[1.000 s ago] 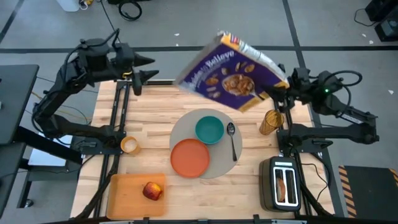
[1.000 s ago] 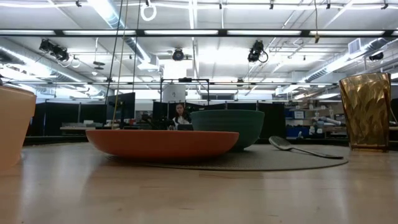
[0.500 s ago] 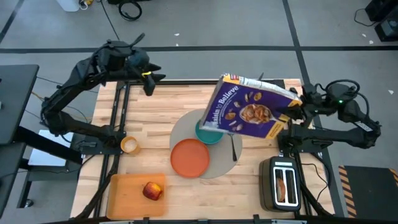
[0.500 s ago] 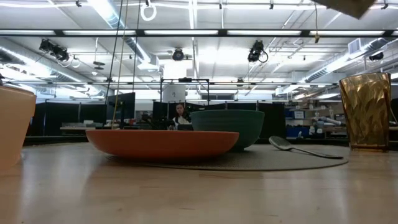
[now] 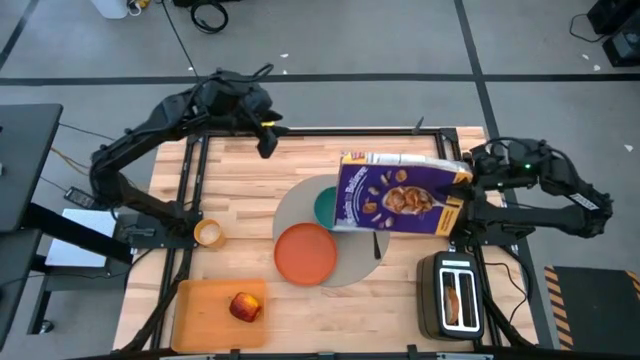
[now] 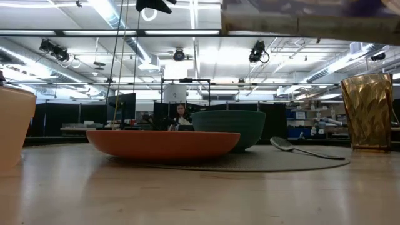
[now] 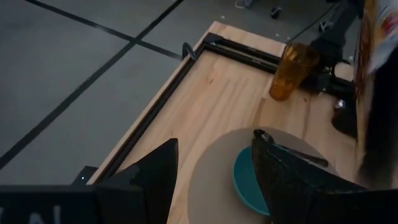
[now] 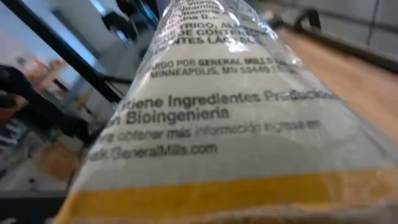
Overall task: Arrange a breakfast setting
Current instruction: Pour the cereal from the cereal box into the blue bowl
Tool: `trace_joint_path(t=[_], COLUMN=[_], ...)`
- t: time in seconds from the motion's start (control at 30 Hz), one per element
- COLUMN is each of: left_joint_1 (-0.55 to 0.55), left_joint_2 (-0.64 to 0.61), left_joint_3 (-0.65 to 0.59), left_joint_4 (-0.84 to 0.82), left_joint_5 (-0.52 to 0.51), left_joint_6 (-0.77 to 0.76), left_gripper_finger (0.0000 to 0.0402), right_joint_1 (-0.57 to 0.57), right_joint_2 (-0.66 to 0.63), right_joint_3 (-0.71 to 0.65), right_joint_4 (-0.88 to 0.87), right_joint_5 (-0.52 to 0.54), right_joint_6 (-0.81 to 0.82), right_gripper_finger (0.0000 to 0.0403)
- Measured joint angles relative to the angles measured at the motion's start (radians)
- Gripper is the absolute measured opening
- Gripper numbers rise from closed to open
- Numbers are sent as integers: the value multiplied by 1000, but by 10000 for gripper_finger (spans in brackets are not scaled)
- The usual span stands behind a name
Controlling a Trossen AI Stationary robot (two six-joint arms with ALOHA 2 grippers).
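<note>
A purple cereal box (image 5: pixel 392 195) hangs over the teal bowl (image 5: pixel 324 206), held at its right end by my right gripper (image 5: pixel 462 180); its underside shows at the top of the low view (image 6: pixel 300 15). The bowl, the orange plate (image 5: pixel 305 253) and the metal spoon (image 5: pixel 377 244) lie on the round grey placemat (image 5: pixel 350 262). The small yellow cup (image 5: pixel 208 233) stands at the left. The red apple (image 5: pixel 244 306) lies on the orange cutting board (image 5: pixel 200 312). My left gripper (image 5: pixel 268 142) is open and empty above the table's far side (image 7: pixel 214 186). My right gripper is shut on the cereal box's end (image 5: pixel 452 188) toward the table's right edge, coming level from the right. The box hides the fingers in the right wrist view, where only its printed narrow side (image 8: pixel 205 124) shows. The box is lifted clear and lies lengthwise left to right above the bowl.
A black-and-silver toaster (image 5: pixel 455 295) stands at the near right, with a brown piece in one slot (image 5: pixel 457 300). An amber tumbler (image 6: pixel 369 112) stands at the far right, hidden under the box in the high view (image 7: pixel 289 70). Bare wood lies at the far left.
My right gripper has brought the cereal box down and toward the near edge, from above the table's far edge to over the bowl, turning it until it lies left to right. My left gripper has gone toward the table's right edge along the far side.
</note>
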Motion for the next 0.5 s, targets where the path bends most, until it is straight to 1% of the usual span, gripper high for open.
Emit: trace_joint_path(t=[0.07, 0.13, 0.27, 0.37, 0.5], left_joint_1=[-4, -4, -4, -4, -3], left_joint_2=[6, 8, 10, 10, 10], left_joint_3=[0, 0, 0, 0, 0], left_joint_4=[0, 0, 1, 1, 1], left_joint_5=[-1, -1, -1, -1, -1], left_joint_6=[1, 3, 3, 3, 10], left_gripper_finger=[210, 210, 210, 210, 210], right_joint_1=[0, 0, 0, 0, 0], right_joint_2=[16, 27, 52, 101, 183], right_joint_3=[22, 49, 98, 125, 156], right_joint_4=[-52, -93, -136, -173, -175], right_joint_5=[14, 50, 110, 111, 113], right_joint_6=[-2, -4, -12, -20, -29], right_gripper_finger=[163, 163, 163, 163, 163])
